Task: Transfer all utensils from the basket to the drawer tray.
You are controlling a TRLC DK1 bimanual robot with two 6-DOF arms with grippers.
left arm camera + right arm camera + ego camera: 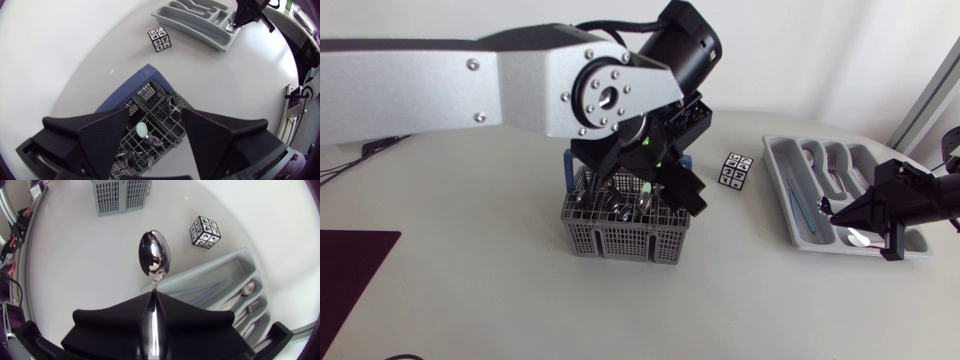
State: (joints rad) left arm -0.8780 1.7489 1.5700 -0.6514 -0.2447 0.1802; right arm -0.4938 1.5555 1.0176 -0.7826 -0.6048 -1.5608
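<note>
right gripper [153, 296]: pinching spoon [154, 259] by its handle, just over the drawer tray [782, 175] edge | left gripper [155, 115]: spread wide over the basket [620, 240], well apart from the drawer tray | tip: go down slowly, lay spoon flat in a slot, then let go

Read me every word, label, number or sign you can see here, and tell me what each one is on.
No readable text anywhere.
The cube carries only black-and-white marker patterns, no letters or digits.
The basket, drawer tray and held spoon show no print.
</note>
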